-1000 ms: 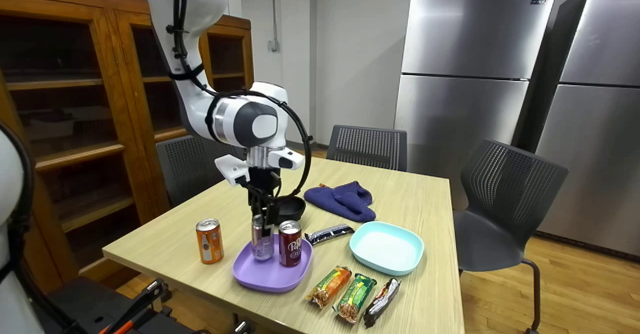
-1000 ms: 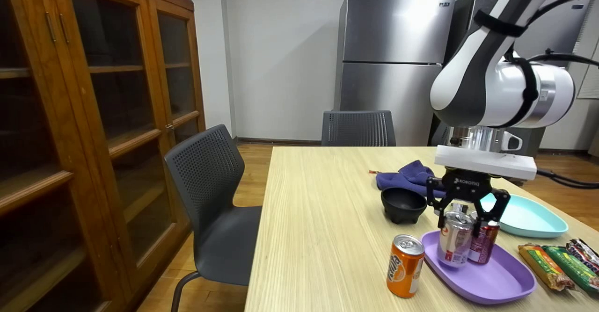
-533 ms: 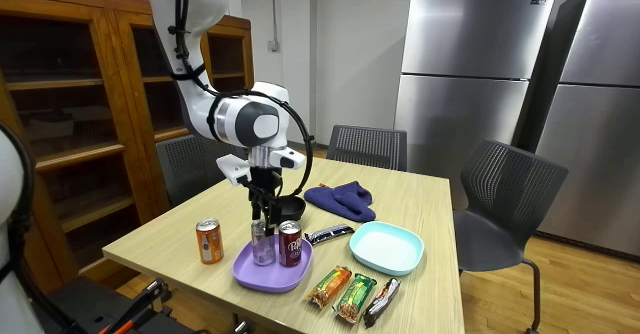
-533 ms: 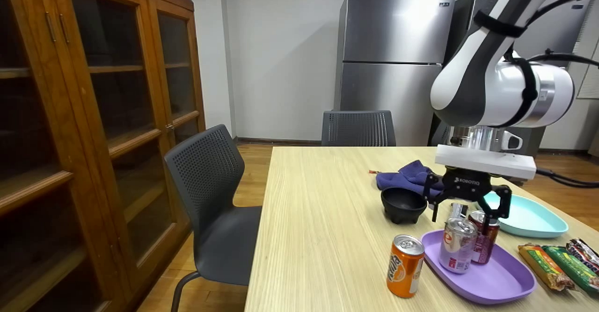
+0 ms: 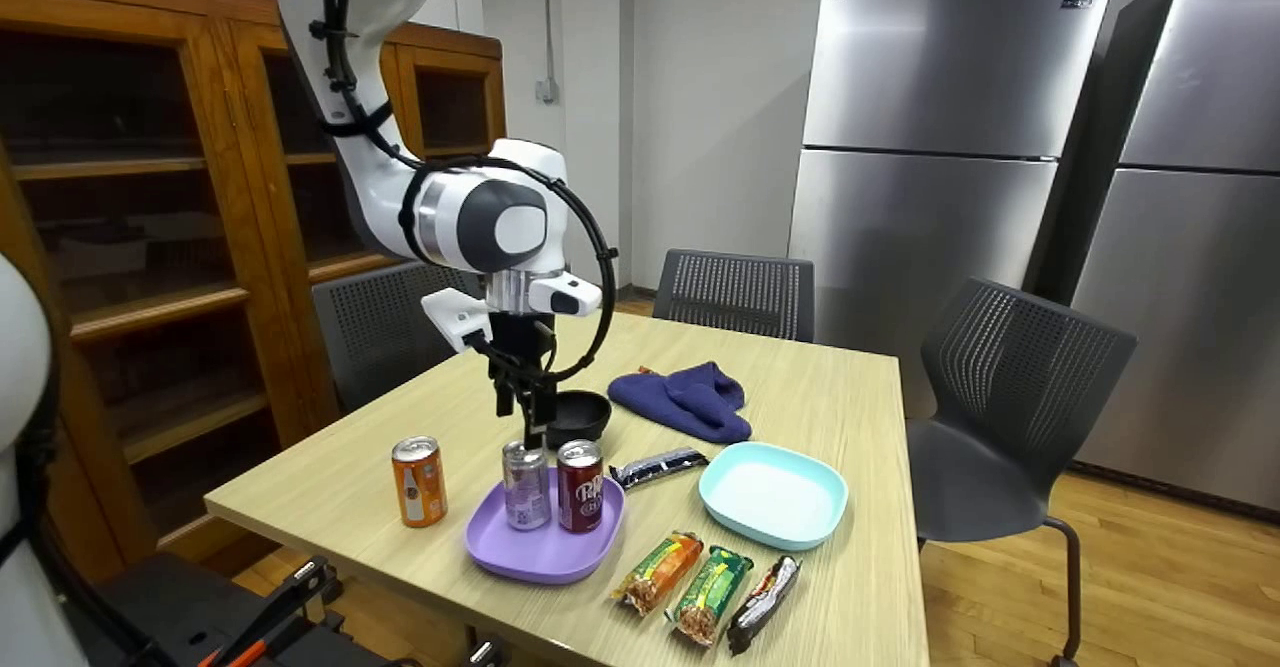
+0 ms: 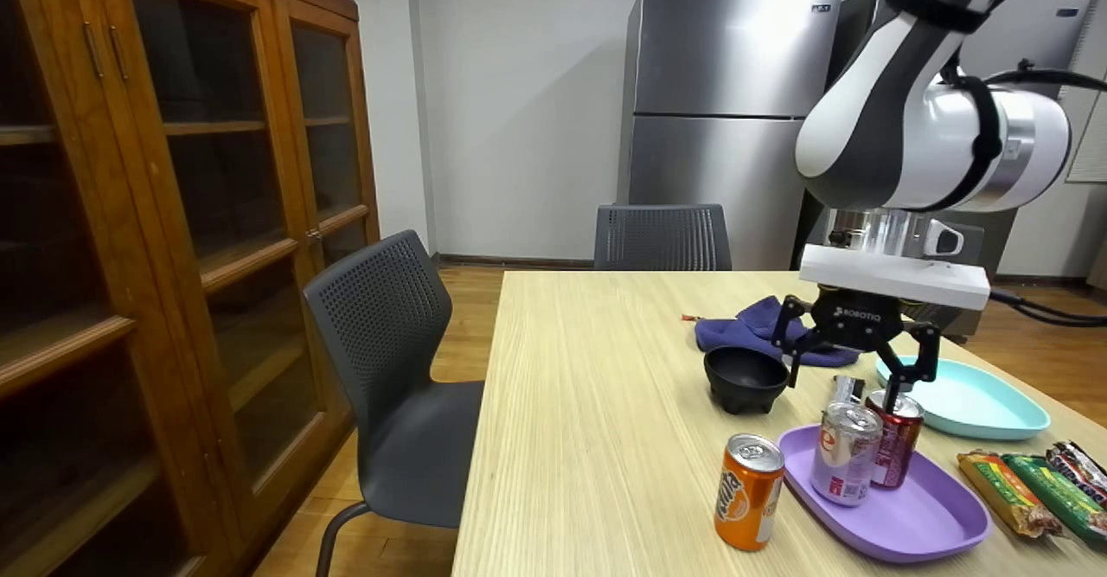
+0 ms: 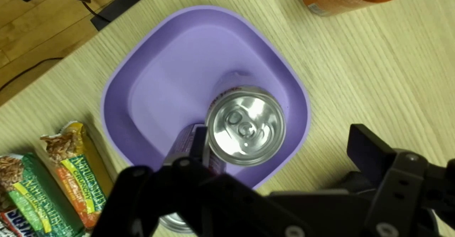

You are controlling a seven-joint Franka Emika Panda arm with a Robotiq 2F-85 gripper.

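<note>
My gripper (image 6: pixel 841 389) is open and empty, just above a silver-pink can (image 6: pixel 847 460). This can stands upright on a purple tray (image 6: pixel 930 534); it also shows in an exterior view (image 5: pixel 527 492) and in the wrist view (image 7: pixel 246 127). A dark red Dr Pepper can (image 5: pixel 580 487) stands close beside it on the tray. In the wrist view one finger is over the gap between the two cans and partly hides the Dr Pepper can (image 7: pixel 185 141); the other finger is out over the table. An orange Fanta can (image 6: pixel 749 495) stands on the table beside the tray.
A black bowl (image 6: pixel 745 378) stands behind the tray with a blue cloth (image 5: pixel 685 399) beyond it. A dark-wrapped bar (image 5: pixel 660 465) lies near the tray. A turquoise plate (image 5: pixel 773 497) and several snack bars (image 5: pixel 712 592) are on the table. Chairs (image 5: pixel 735 292) surround it.
One second ago the gripper was around the silver-pink can. The can then sank slightly onto the tray and the fingers spread off it. The gripper has since risen above it.
</note>
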